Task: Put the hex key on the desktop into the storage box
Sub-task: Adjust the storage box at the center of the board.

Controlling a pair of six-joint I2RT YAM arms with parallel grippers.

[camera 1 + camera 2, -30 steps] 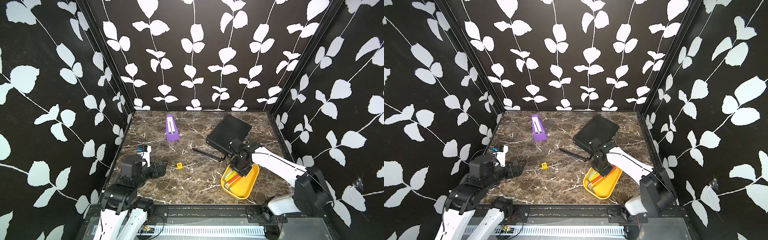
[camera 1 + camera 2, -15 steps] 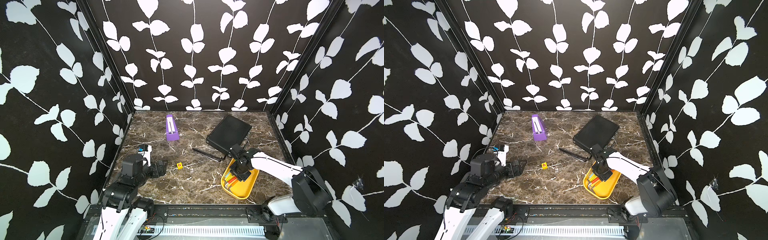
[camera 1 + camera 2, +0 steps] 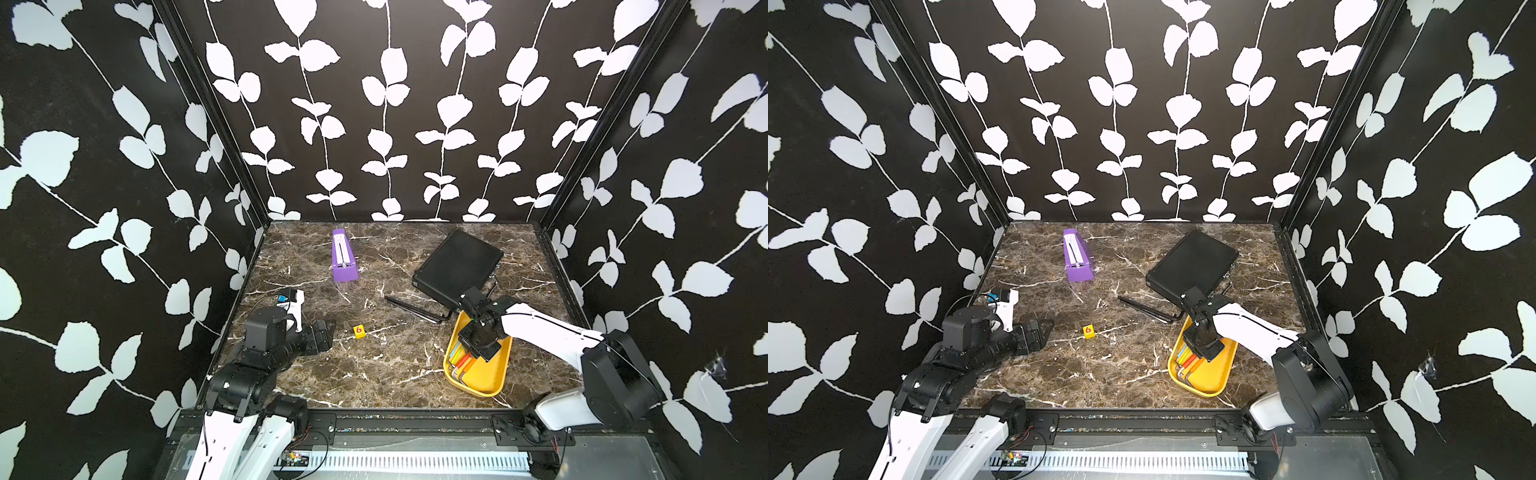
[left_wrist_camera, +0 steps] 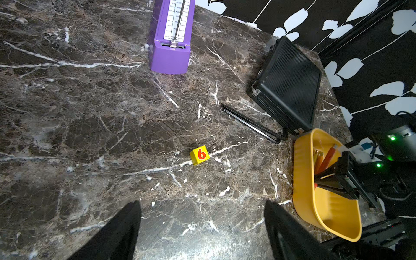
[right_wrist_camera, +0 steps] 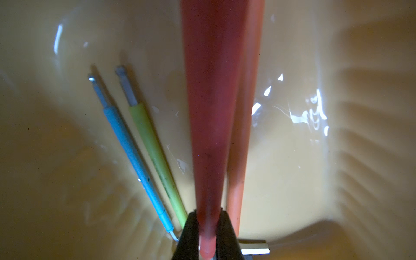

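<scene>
Currently, item by item. Right gripper (image 5: 207, 215): clenched on the red-sleeved hex key (image 5: 211, 112), down inside the storage box (image 3: 494, 376), lower right of a top view. Black folded two-bar object: flat on the desktop (image 3: 374, 374), up and left of that gripper, long axis running upper left to lower right, bent end just beside the box's upper corner and the black case (image 3: 455, 266). Left gripper (image 4: 201, 204): jaws spread, empty, lower left. I judge the right arm much the nearer.

The right gripper (image 3: 477, 348) sank into the storage box (image 3: 496, 376), jaws clamping the red hex key (image 5: 211, 112).
</scene>
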